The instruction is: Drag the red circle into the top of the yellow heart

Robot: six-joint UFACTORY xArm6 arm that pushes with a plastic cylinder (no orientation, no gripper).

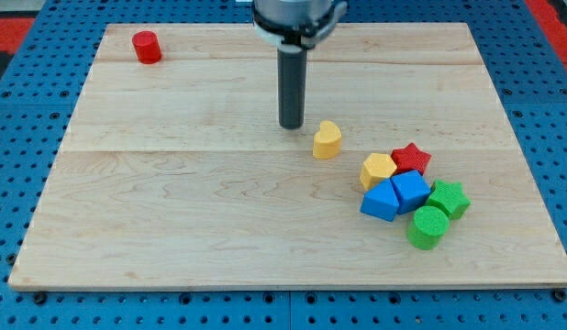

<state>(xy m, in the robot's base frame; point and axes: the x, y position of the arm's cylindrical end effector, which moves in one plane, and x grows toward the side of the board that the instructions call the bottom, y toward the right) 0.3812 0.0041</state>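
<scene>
- A wooden board [173, 202] carries everything.
- The rod's tip [291, 126] rests bare, touching no block, just left of the yellow heart [327, 139].
- The red circle [147, 46] sits far off, up-left of the tip.
- Best approach: circle behind it, then push steadily rightward and downward.

Arm came in from the view's top centre, rod vertical. My tip [291, 126] sat down at surface height, around mid-surface, slightly toward the far edge.
</scene>
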